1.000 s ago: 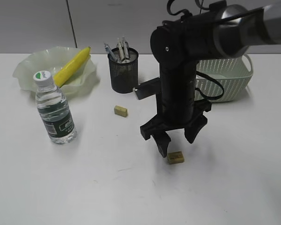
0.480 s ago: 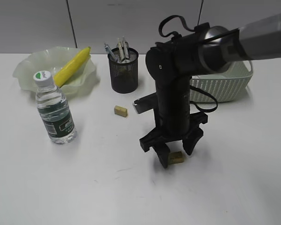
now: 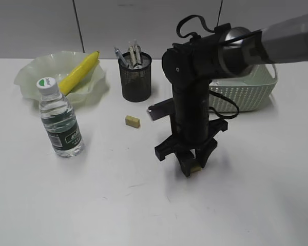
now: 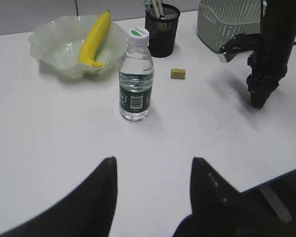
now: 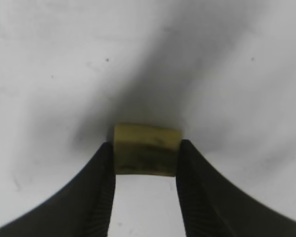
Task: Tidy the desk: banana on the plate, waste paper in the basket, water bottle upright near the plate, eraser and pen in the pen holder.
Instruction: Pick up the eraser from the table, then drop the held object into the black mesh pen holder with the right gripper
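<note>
The right pincer (image 5: 145, 163) pinches the eraser (image 5: 146, 150) on the surface (image 3: 92, 205) across its long axis, the pen holder (image 3: 136, 77) lying behind to its left.

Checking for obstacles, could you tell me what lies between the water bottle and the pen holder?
Bare desk between water bottle and pen holder, per the exterior view.

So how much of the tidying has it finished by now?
Most of it, it seems. The banana lies on the plate, the water bottle stands upright nearby, and pens sit in the pen holder. The right tool is clamped on one eraser on the desk. A second eraser waits. Inside the basket cannot be seen.
</note>
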